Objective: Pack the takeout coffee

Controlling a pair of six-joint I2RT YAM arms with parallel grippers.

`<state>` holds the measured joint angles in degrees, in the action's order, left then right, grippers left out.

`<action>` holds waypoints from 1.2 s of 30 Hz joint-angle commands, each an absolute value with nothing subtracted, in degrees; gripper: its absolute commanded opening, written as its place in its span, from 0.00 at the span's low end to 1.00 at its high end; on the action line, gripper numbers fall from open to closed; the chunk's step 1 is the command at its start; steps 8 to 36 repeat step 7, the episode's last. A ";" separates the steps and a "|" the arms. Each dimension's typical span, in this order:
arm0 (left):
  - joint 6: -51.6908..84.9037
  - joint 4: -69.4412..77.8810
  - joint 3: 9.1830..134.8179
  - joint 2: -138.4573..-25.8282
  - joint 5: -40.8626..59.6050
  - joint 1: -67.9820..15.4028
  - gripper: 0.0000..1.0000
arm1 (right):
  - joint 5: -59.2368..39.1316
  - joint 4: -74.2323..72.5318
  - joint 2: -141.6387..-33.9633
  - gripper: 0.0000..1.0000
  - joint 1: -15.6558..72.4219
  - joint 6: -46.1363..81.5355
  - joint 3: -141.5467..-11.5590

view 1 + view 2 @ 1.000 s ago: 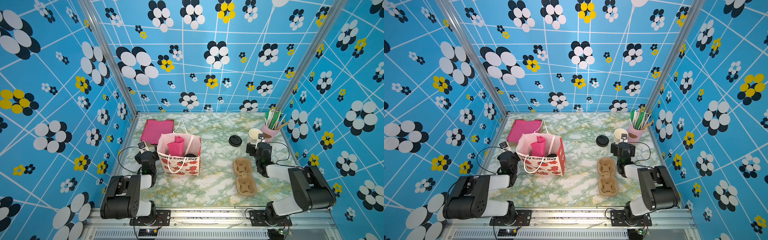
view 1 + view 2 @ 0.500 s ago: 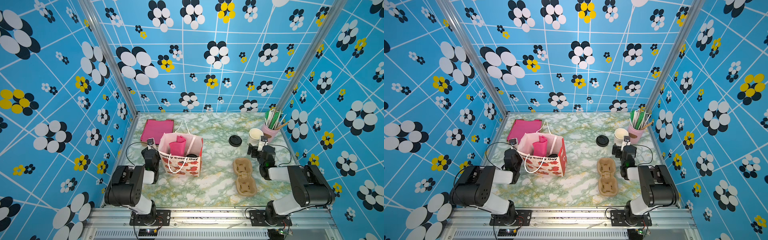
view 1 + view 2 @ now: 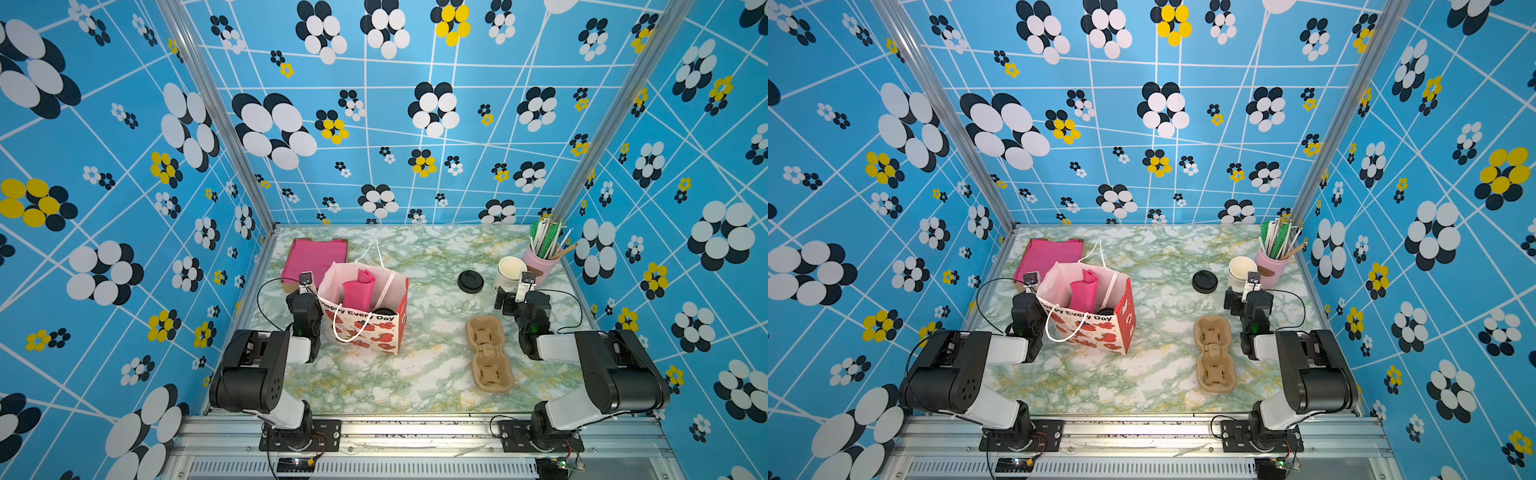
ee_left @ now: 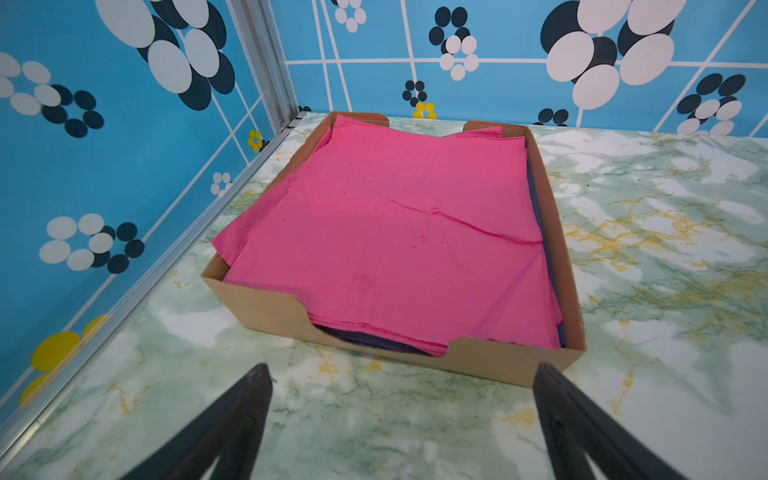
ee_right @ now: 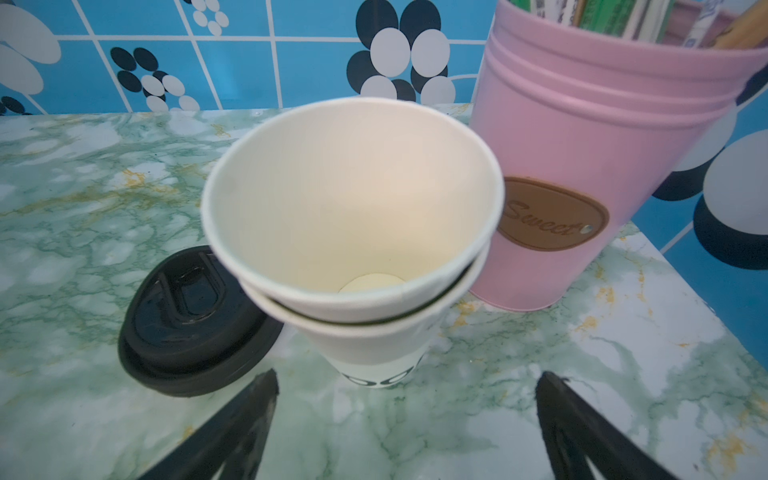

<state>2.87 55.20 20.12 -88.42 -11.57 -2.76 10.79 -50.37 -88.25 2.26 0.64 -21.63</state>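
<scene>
A white gift bag with red print (image 3: pixel 368 330) (image 3: pixel 1090 330) stands open left of centre in both top views. Inside it sit a rolled pink napkin (image 3: pixel 357 291) and the takeout coffee, of which only the black lid (image 3: pixel 384 311) (image 3: pixel 1106 311) shows. My left gripper (image 3: pixel 302 291) (image 4: pixel 401 372) is open just left of the bag, low over the table, facing a napkin tray. My right gripper (image 3: pixel 508 300) (image 5: pixel 409 380) is open and empty, just short of two stacked lidless white cups (image 3: pixel 509 270) (image 5: pixel 353 199).
A cardboard tray (image 4: pixel 266 303) of pink napkins (image 3: pixel 311 257) sits back left. A loose black lid (image 3: pixel 470 281) (image 5: pixel 195 320) lies beside the stacked cups. A pink tin (image 3: pixel 540 262) (image 5: pixel 582 145) of straws stands back right. A brown cup carrier (image 3: pixel 488 353) lies front right.
The left arm has swung right and toward the back, bringing its gripper up beside the bag. The right gripper has only turned slightly. Both stay open.
</scene>
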 commanded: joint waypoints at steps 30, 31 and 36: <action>1.54 54.53 20.86 -88.60 -11.87 -3.33 0.99 | 10.83 -51.50 -88.51 0.99 2.11 1.18 -21.97; 1.54 54.53 20.86 -88.60 -11.87 -3.33 0.99 | 10.83 -51.50 -88.51 0.99 2.11 1.18 -21.97; 1.54 54.53 20.86 -88.60 -11.87 -3.33 0.99 | 10.83 -51.50 -88.51 0.99 2.11 1.18 -21.97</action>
